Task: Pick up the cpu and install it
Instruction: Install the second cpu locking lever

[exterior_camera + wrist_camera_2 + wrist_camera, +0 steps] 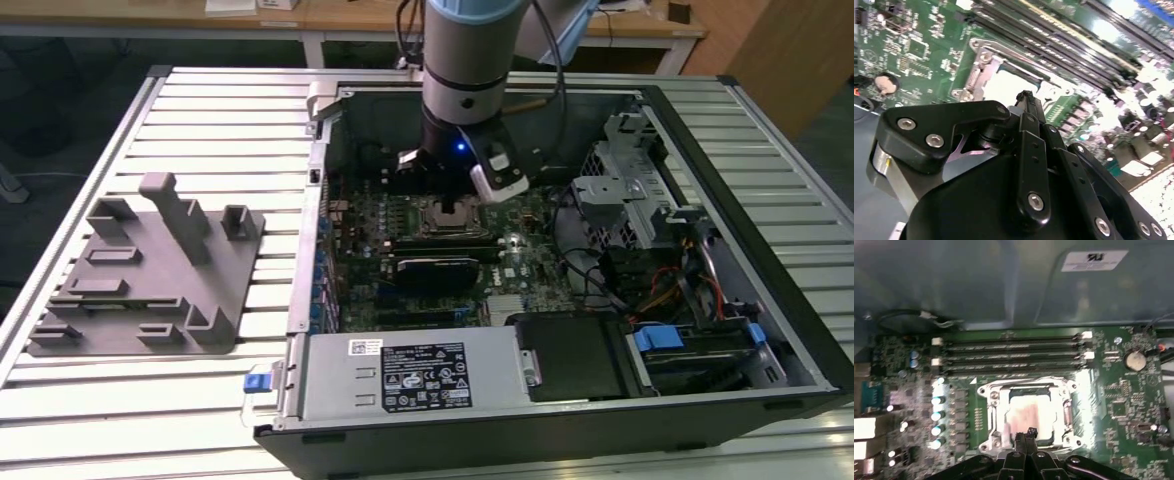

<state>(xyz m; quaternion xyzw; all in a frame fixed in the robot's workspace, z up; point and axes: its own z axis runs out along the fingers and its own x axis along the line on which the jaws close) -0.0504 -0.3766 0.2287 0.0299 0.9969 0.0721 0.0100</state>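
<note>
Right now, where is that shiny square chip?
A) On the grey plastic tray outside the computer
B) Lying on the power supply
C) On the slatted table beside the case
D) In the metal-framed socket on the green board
D: in the first wrist view the cpu lies within the metal-framed socket on the green board, with the gripper just above it.

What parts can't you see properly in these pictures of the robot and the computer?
- The cpu in the socket: its near edge is hidden by the claw in the first wrist view, and glare washes out its top.
- The same socket in the exterior view: the arm covers much of it.
- Whether the claw touches the cpu: its own black body blocks that in both wrist views.
</note>
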